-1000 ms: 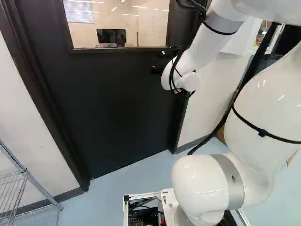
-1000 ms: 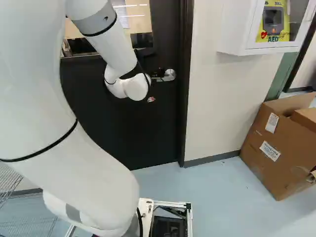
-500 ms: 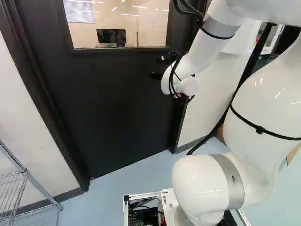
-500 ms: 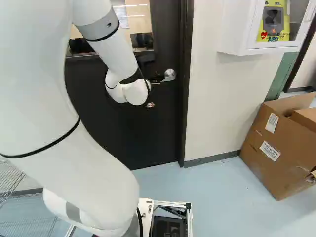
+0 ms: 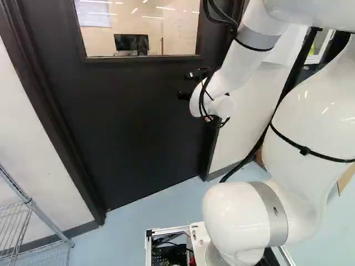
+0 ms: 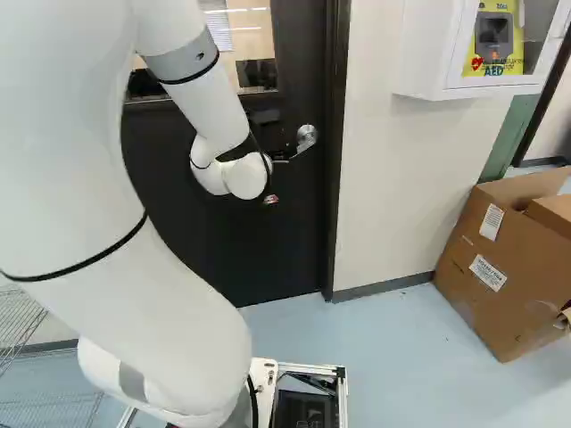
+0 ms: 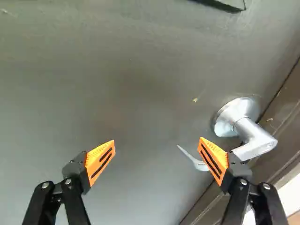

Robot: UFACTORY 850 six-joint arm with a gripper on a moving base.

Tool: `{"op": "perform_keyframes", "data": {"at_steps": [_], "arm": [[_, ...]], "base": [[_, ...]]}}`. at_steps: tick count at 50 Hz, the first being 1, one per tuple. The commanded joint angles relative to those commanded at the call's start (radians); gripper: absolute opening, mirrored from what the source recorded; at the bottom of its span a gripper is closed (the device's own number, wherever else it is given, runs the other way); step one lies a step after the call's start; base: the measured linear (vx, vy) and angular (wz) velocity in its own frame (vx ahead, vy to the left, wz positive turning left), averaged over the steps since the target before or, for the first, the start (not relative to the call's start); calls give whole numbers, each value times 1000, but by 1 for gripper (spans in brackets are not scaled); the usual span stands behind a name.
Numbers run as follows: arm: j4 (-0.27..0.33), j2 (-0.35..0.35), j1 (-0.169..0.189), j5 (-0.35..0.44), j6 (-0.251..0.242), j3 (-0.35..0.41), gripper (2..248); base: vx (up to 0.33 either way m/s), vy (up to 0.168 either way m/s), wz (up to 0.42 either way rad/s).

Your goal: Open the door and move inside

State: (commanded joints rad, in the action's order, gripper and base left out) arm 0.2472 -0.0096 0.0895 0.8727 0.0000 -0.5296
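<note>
The floor (image 6: 401, 366) bears a cardboard box (image 6: 491, 290) and wire rack (image 5: 49, 221)

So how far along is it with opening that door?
Done, apparently: the open gripper is at the lever handle, one finger overlapping it in the wrist view. In hand: probably turning the lever handle, which slants downward in the right base view. Left: the door looks shut in its frame, so opening it and moving inside remain.

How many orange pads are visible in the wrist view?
2: one orange pad against the door alone, the other partly covering the silver door handle. No third pad shows.
</note>
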Motion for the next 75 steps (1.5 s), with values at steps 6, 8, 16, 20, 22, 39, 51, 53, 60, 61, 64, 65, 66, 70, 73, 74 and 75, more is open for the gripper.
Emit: {"op": "perform_keyframes", "data": {"at_steps": [6, 8, 16, 20, 22, 39, 51, 53, 60, 61, 64, 65, 66, 70, 73, 74, 75], "arm": [[0, -13, 2, 0, 0, 2, 247], [0, -17, 2, 0, 0, 2, 247], [0, -35, 4, 0, 0, 3, 247], [0, -44, 6, 0, 0, 4, 247], [0, -49, 6, 0, 0, 4, 247], [0, -65, 18, 0, 0, 30, 247], [0, -54, 27, 0, 0, 73, 247], [0, -52, 28, 0, 0, 80, 247], [0, -46, 30, 0, 0, 97, 247], [0, -44, 30, 0, 0, 99, 247], [0, -36, 30, 0, 0, 104, 247], [0, -33, 31, 0, 0, 106, 247], [0, -29, 31, 0, 0, 108, 247], [0, -14, 31, 0, 0, 115, 247], [0, -3, 31, 0, 0, 119, 247], [0, 1, 32, 0, 0, 121, 247], [0, 5, 32, 0, 0, 122, 247]], "base": [[0, 0, 0], [0, 0, 0], [0, 0, 0], [0, 0, 0], [0, 0, 0], [0, 0, 0], [0, 0, 0], [0, 0, 0], [0, 0, 0], [0, 0, 0], [0, 0, 0], [0, 0, 0], [0, 0, 0], [0, 0, 0], [0, 0, 0], [0, 0, 0], [0, 0, 0]]}}
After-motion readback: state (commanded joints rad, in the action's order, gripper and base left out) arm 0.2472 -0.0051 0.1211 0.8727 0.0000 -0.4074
